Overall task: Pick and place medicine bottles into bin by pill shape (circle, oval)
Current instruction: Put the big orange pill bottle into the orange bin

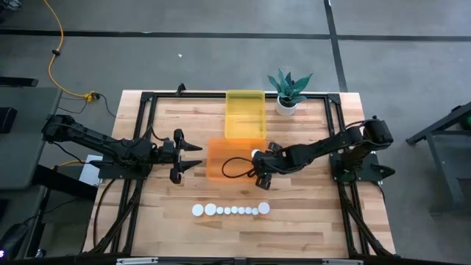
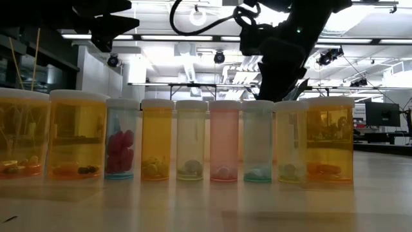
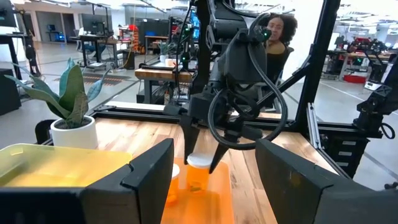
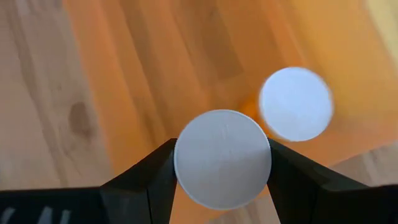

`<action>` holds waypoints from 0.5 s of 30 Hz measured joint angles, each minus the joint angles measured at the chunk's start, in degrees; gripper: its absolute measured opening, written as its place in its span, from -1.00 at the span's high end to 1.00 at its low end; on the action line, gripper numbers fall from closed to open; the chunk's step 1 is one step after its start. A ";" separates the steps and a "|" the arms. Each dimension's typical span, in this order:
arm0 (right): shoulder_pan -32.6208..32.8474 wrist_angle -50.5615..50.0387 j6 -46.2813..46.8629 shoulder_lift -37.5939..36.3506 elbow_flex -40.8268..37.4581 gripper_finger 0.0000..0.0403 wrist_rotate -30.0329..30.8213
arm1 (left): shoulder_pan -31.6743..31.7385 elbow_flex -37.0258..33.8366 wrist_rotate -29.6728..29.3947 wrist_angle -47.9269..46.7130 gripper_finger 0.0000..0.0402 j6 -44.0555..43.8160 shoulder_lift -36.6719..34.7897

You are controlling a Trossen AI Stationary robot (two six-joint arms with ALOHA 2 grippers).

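Note:
Several medicine bottles (image 1: 232, 210) with white caps stand in a row near the table's front edge; the low view shows them (image 2: 193, 138) side by side. An orange bin (image 1: 221, 168) sits mid-table, with a yellow bin (image 1: 244, 114) behind it. My right gripper (image 1: 259, 163) hangs over the orange bin's right part, shut on an orange bottle (image 3: 199, 177). Another white-capped bottle (image 4: 295, 104) is inside the orange bin beside it. My left gripper (image 1: 193, 156) waits open, level, just left of the orange bin. My right gripper pinches the bottle at its round white cap (image 4: 222, 158), one finger (image 4: 155, 177) on each side. The fingers slant down from the table's right. The bottle is upright, its body down between the orange bin's walls; whether it touches the bin's floor I cannot tell.
A white pot with a green plant (image 1: 287, 105) stands at the back right, next to the yellow bin. A black frame (image 1: 147, 96) runs around the table's edges. Bare wood lies left and right of the bottle row.

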 joint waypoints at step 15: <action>-0.35 0.00 0.67 0.00 0.00 -0.11 -2.89 | -0.01 0.00 0.01 0.00 -0.07 -0.02 -0.01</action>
